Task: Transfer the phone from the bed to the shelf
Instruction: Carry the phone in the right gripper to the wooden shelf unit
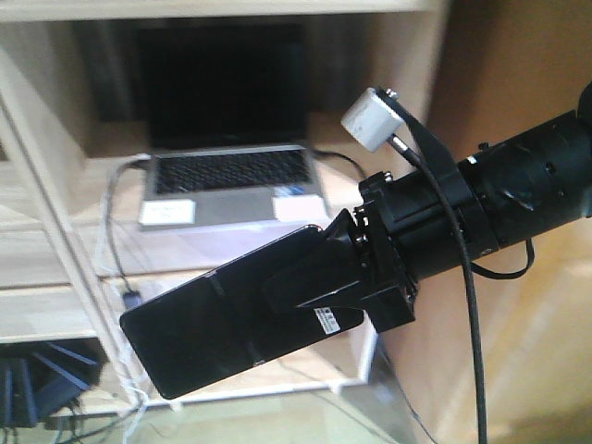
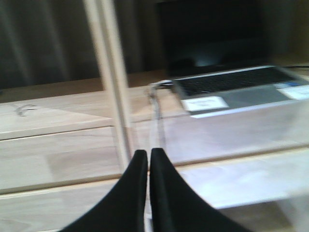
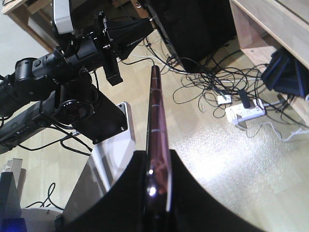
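The black glossy phone (image 1: 203, 328) hangs in the air in front of the pale wooden shelf (image 1: 46, 254), tilted, its free end down to the left. My right gripper (image 1: 277, 294) is shut on the phone's right end. Seen from the right wrist, the phone (image 3: 155, 106) stands edge-on with a pinkish rim, clamped between the fingers of the right gripper (image 3: 158, 154). My left gripper (image 2: 148, 153) is shut on nothing and faces the shelf boards (image 2: 58, 159) beside a thin upright post (image 2: 113, 82). The bed is out of view.
An open grey laptop (image 1: 231, 176) with a cable sits on the shelf board behind the phone; the left wrist view shows the laptop (image 2: 241, 87) at the right. On the floor lie tangled cables and a white power strip (image 3: 244, 112). The left arm (image 3: 72, 53) reaches in at upper left.
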